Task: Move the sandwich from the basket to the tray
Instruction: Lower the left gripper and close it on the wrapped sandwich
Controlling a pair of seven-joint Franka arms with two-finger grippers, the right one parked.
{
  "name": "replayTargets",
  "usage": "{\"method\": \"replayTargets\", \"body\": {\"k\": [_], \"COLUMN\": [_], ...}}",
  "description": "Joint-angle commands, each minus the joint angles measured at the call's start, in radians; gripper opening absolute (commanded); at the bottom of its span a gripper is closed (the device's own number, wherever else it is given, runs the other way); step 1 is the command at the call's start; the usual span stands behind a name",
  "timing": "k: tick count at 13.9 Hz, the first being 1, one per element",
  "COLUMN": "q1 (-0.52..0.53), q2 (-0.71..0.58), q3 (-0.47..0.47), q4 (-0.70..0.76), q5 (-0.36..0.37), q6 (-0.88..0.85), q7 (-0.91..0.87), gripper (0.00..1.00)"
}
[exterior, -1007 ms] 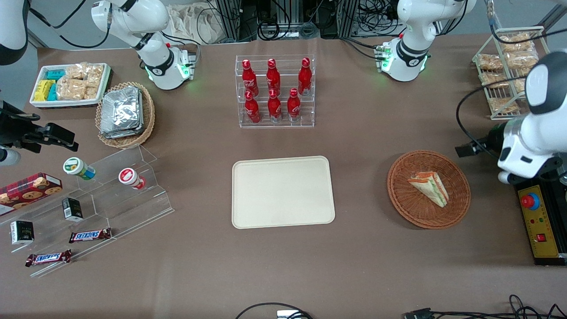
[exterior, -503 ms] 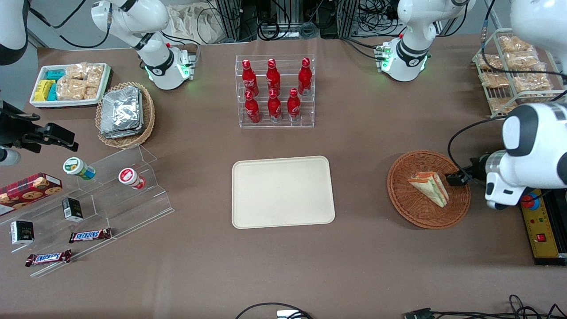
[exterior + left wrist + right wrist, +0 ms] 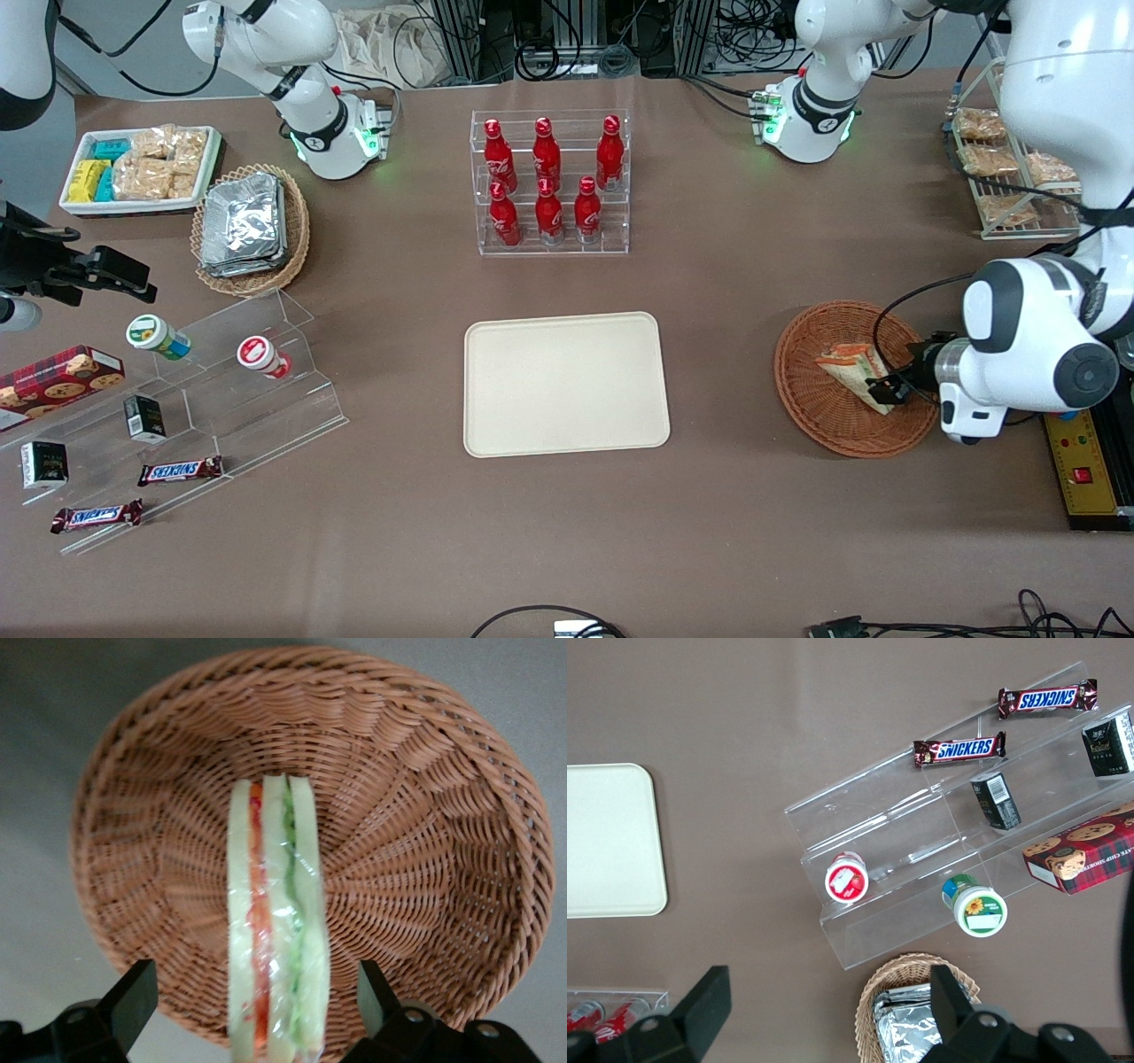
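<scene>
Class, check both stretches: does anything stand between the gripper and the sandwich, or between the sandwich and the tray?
Nothing visible does. The gripper hangs open over the basket, one finger on each side of the sandwich. Between the basket and the tray lies only bare table.

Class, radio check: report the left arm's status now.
Gripper over reddish-brown wicker basket, jaws open, straddling the wrapped triangular sandwich. Cream rectangular tray bare. Nothing in the way.
</scene>
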Motion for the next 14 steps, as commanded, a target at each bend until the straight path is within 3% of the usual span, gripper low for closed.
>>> {"method": "replayTargets", "body": {"k": [1,6,7,9,11,12,14], "q1": [0.001,-0.013,-0.013,-0.018,-0.018,-0.018,-0.018], "q2": [0.016,0.038,0.038,0.048,0.05,0.047,0.029], "q3": [-0.004,-0.004,-0.005,-0.004,-0.005,-0.005,-0.008], "q4": [-0.06,-0.097,-0.1,-0.1,-0.1,-0.097,-0.096], "q5": [-0.026,-0.024,-0.024,-0.023,-0.023,-0.02,-0.017], "q6": [0.106,0.161,0.161,0.164,0.167,0.164,0.15], "q7": [-0.02,-0.064,-0.063,-0.062,-0.062,-0.061,-0.044], "gripper": [1.0,0.98,0.87,0.4,0.07,0.0,0.0]}}
